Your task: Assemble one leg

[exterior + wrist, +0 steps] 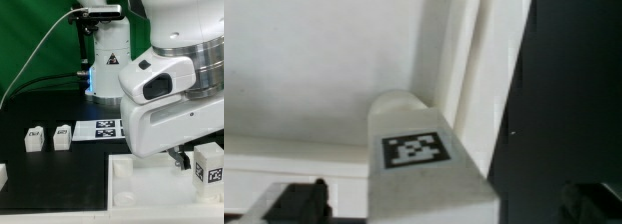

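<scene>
Now, in the exterior view, the gripper (183, 158) hangs low over the white panel (135, 182), with the leg (208, 163) just beside it. A second leg (35, 137) and a third leg (63, 135) stand near the marker board (105, 128). In the wrist view, the leg (416, 150) sits between the wide-spread fingers (295, 203), which look clear of it and hold nothing.

Leg (62, 135) just beside marker board (105, 128)

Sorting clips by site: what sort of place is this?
Probably a robotics lab bench: green backdrop, black table carrying the marker board, and a white arm working over it.
</scene>
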`<state>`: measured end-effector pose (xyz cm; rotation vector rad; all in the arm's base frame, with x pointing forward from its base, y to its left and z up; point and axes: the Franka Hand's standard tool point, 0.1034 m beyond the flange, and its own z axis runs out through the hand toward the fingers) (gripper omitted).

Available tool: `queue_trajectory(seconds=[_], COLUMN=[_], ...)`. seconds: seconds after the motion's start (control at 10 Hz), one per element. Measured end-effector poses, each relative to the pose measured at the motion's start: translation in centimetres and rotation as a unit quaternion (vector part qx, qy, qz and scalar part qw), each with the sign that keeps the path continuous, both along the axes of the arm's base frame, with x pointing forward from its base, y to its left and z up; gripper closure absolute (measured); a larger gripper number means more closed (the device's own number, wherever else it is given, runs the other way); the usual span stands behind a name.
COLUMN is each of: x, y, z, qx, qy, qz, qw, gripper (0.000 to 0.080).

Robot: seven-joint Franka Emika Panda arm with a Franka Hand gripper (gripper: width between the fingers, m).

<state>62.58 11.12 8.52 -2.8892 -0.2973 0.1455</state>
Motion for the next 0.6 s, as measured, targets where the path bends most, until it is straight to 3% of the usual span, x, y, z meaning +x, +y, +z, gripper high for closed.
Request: queue_trajectory(seconds=[0.2,0.3,0.4,0.5,0.6], x=[0.03,0.01,0.01,0.01,0.01], y=[-0.44,-0.39,-0.4,-0.4,-0.42], z=[-0.12,-0.13,-0.13,-0.13,-0.14], qx=[0.001,0.001,0.001,0.001,0.001], qy=[0.0,0.0,0.0,0.0,0.0], qz=[0.002,0.003,0.003,0.003,0.003], qw=[1.0,1.0,1.0,1.0,1.0], gripper=[0.0151,0.0277,0.0277,0.0416,0.049])
